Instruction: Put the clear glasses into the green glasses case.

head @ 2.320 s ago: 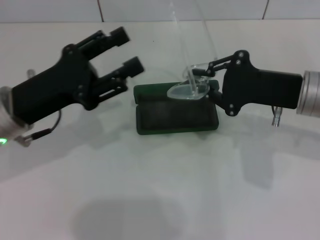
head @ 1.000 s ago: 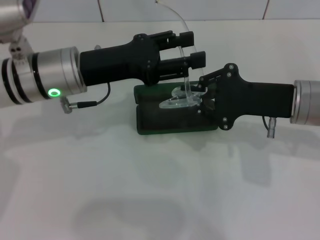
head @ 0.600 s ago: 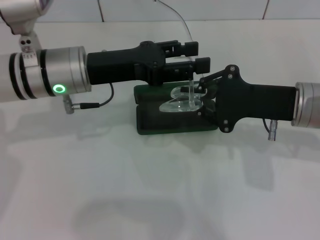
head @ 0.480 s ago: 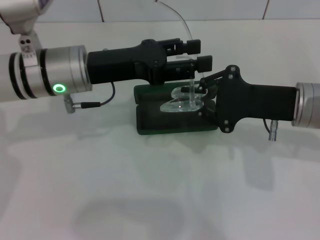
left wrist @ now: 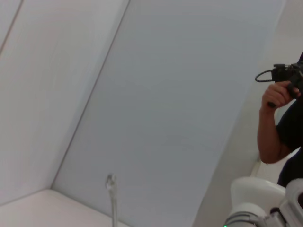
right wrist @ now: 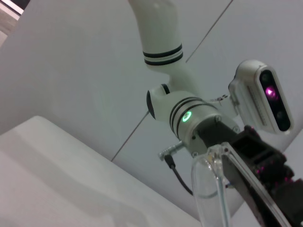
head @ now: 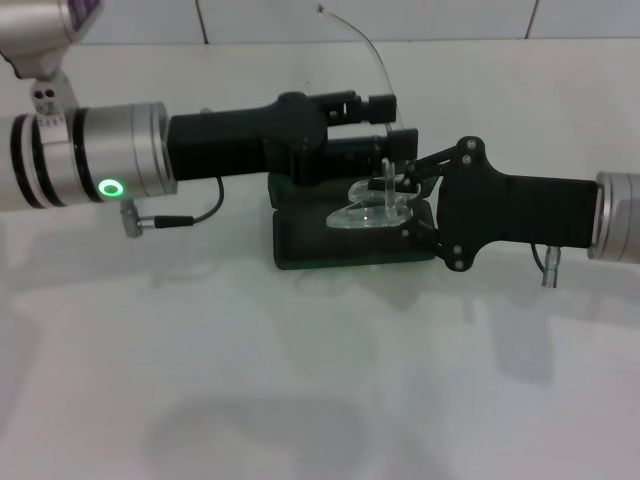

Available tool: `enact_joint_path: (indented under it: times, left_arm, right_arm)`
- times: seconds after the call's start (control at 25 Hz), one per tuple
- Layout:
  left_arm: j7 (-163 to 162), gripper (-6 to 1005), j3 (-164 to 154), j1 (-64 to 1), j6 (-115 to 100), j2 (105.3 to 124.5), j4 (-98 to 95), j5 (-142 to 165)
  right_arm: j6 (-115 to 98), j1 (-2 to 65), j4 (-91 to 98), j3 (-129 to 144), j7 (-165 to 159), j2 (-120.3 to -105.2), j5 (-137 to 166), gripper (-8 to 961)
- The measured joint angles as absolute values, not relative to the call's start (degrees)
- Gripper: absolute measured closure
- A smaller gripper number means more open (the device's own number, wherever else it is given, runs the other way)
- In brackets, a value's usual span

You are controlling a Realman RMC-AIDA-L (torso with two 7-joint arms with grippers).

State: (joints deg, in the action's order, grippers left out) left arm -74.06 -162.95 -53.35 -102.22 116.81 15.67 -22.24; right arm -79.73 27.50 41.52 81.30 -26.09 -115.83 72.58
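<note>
The green glasses case (head: 330, 245) lies open and flat on the white table. Over its right half, well above the lining, hang the clear glasses (head: 368, 214), lens down. My right gripper (head: 407, 200) reaches in from the right and is shut on them. One thin clear arm of the glasses stands up and curves away to the upper left. My left gripper (head: 390, 122) reaches across from the left, above the case's back edge, with its fingers open on either side of that upright arm. The right wrist view shows the clear glasses (right wrist: 213, 189) close up, with the left gripper (right wrist: 265, 161) behind them.
The white table (head: 300, 380) spreads in front of the case, with a tiled wall behind it. A cable and plug (head: 135, 222) hang under the left wrist. A person holding a camera (left wrist: 279, 118) stands off to the side in the left wrist view.
My left arm has swung in from the left until its fingers straddle the glasses' upright arm. The right gripper and glasses have shifted slightly toward the case's front edge.
</note>
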Motion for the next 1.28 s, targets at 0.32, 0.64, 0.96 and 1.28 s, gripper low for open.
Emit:
enact_joint_path:
  times: [0.32, 0.64, 0.96, 1.28]
  left_arm:
    - [-74.35, 297, -162.95, -53.42, -102.06, 117.20, 15.55, -20.33]
    - [-75.22, 298, -162.95, -53.61, -103.27, 116.82, 15.47, -20.25]
    - [-66.93, 298, -162.93, -49.82, -104.91, 114.70, 17.64, -24.94]
    - [-46.46, 299, -162.95, -46.81, -95.20, 117.74, 18.65, -27.49]
  right_arm:
    - [-80.66, 26.90, 42.21, 81.21, -26.00, -115.82, 72.58, 834]
    - [-81.77, 26.76, 42.26, 81.20, -25.56, -115.55, 72.84, 834]
    - [-88.53, 26.10, 42.36, 80.93, -25.30, -115.15, 72.96, 834]
    - [-98.20, 28.69, 40.29, 78.42, -32.18, -115.30, 72.95, 835]
